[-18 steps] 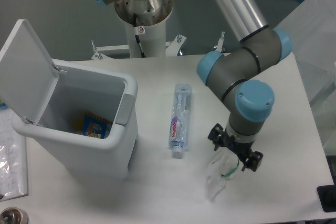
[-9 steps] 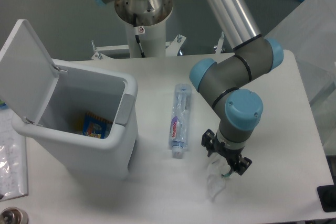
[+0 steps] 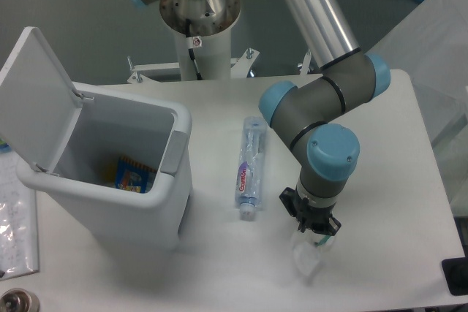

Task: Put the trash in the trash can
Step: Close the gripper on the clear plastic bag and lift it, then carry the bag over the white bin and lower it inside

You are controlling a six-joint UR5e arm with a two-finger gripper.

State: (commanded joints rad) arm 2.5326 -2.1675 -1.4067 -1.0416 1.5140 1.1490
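Observation:
The crumpled clear wrapper [image 3: 308, 257] with a green bit lies on the white table [image 3: 395, 180] at the front right. My gripper [image 3: 310, 230] points straight down onto its top edge and touches it. The jaws have closed on it. The slim clear bottle [image 3: 249, 167] with a blue-purple label lies flat just left of the arm, cap toward the front. The white trash can [image 3: 131, 180] stands at the left with its flip lid [image 3: 35, 96] open and a grey tab [image 3: 173, 153] on its rim.
A colourful yellow-blue packet [image 3: 131, 174] lies inside the bin. The robot's base column [image 3: 197, 27] stands at the back of the table. A dark object [image 3: 457, 275] sits at the front right table edge. Papers [image 3: 14, 217] lie left of the bin.
The gripper has moved left and down onto the wrapper, and its black finger links look narrower than before. The wrapper has shifted and bunched up under the gripper; the bottle has stayed in place.

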